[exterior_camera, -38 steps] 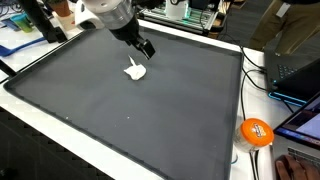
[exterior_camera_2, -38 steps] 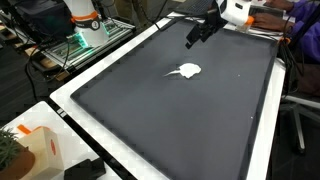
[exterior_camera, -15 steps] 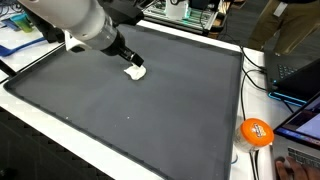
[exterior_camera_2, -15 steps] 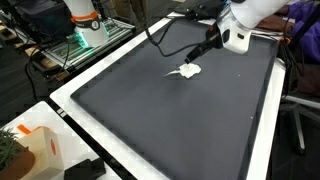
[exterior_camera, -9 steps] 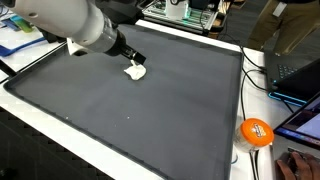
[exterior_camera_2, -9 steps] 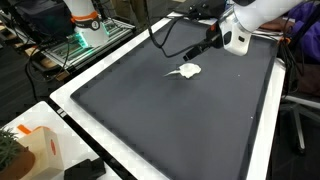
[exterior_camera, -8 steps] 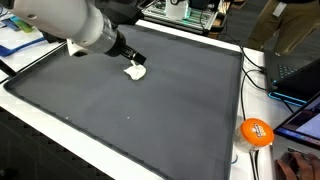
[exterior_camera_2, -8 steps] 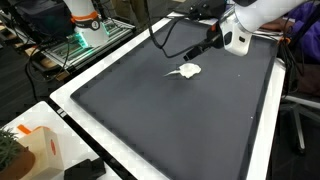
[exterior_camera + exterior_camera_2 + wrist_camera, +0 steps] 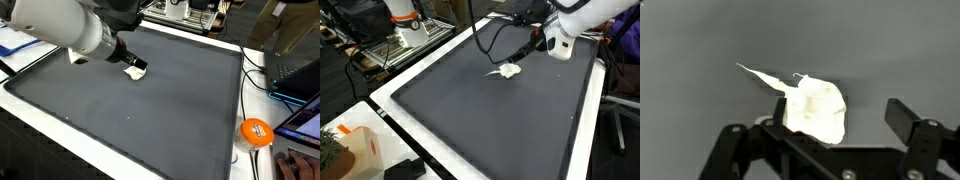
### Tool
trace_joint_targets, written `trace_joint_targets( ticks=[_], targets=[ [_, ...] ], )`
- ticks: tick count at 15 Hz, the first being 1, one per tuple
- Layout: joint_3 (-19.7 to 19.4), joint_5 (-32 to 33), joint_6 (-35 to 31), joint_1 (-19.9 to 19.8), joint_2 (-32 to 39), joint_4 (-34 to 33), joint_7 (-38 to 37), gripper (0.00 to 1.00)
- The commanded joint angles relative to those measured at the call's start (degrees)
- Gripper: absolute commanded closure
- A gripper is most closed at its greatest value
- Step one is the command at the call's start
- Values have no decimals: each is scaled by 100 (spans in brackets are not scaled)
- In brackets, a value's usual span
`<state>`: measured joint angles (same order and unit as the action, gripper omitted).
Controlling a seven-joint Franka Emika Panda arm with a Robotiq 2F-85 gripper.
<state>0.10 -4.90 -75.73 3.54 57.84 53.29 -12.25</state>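
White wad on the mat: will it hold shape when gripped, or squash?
Probably floppy: the wad looks creased, with a thin twisted tail, so it should squash. Likely light. Slumped on the mat, it seems unlikely to roll.

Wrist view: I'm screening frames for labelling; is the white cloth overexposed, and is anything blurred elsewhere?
Wrist view: the white cloth is bright, folds nearly washed out, edges fairly sharp. In an exterior view the arm, close to the camera, looks soft; no hard glare on the mat.

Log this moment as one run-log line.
gripper: open | position: low over white crumpled scrap | contact: cannot tell | surface: dark mat
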Motion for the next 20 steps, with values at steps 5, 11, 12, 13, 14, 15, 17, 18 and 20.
trace_joint_targets(
  ticks=[5, 11, 12, 13, 14, 15, 17, 18, 20],
  targets=[
    [32, -68, -278, -82, 281, -456, 42, 0],
    [32, -57, -466, -70, 349, -551, 30, 0],
    [32, -55, -465, -70, 361, -565, 32, 0],
    [31, -54, -464, -70, 367, -569, 33, 0],
    [30, -52, -464, -70, 369, -568, 32, 0],
    [30, -53, -468, -70, 372, -571, 30, 0],
    [35, -65, -486, -73, 393, -592, 21, 0],
    [33, -64, -516, -72, 403, -602, 16, 0],
    [39, -72, -559, -71, 434, -630, 16, 0]
  ],
)
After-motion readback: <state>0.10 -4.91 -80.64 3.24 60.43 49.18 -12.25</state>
